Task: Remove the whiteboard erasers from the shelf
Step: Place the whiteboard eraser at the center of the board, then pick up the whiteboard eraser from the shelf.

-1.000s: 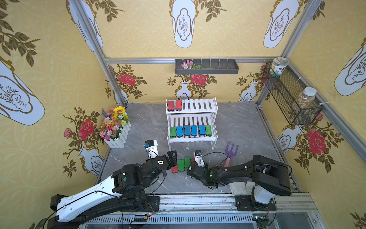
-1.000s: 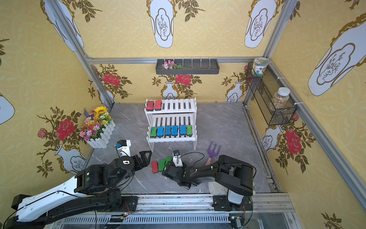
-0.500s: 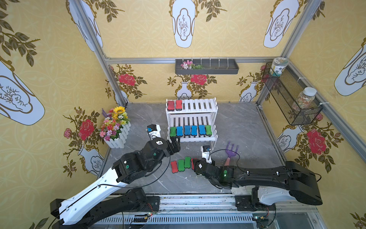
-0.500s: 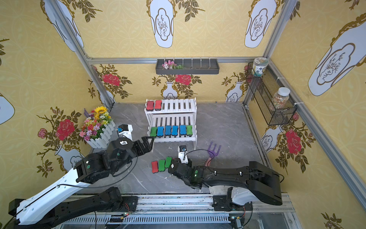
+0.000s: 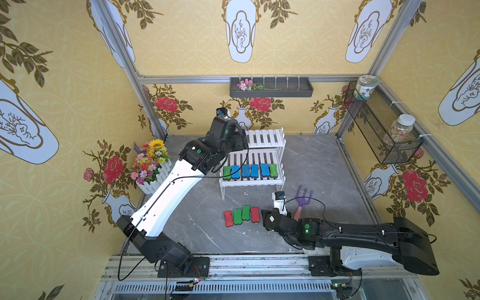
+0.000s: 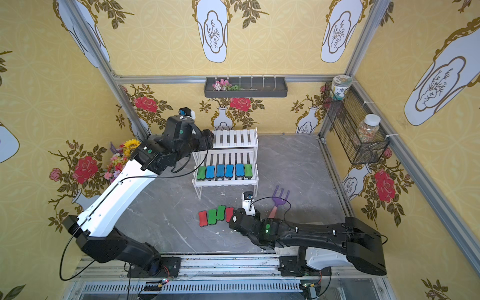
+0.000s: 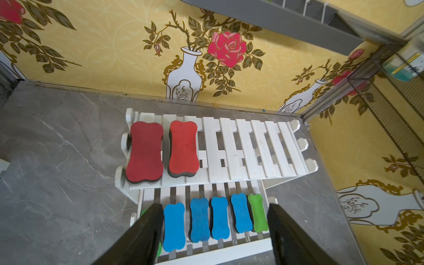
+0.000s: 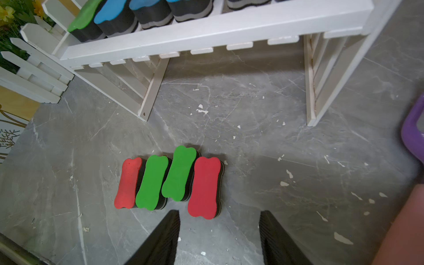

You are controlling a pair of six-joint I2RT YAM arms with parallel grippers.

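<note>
The white 2-tier shelf [image 5: 265,139] stands on the grey marbled table [image 5: 324,168] near the back wall, and 8 of the 12 whiteboard erasers are on it. In the left wrist view, 2 red erasers [image 7: 144,152] lie side by side on the upper tier, at the end that the left arm covers in both top views. The lower tier carries a row of 6 erasers [image 5: 245,171] set close together, with 1 green at each end and 4 blue between them. The other 4 erasers [image 5: 237,216] lie flat on the table in front of the shelf, packed in a row of red, green, green, red. The green one beside the right-hand red sits a little farther back than the rest. The left gripper [image 7: 213,236] hangs above the shelf with its fingers spread apart and nothing between them; in its wrist view they frame the lower row. The right gripper [image 8: 219,238] is low over the table, fingers apart and empty, close to the near end of the right-hand red eraser [image 8: 204,187]. A purple garden fork [image 5: 304,198] with a pink handle lies on the table just beside the right wrist. A white picket box of flowers [image 5: 152,166] stands to the left of the shelf.
</note>
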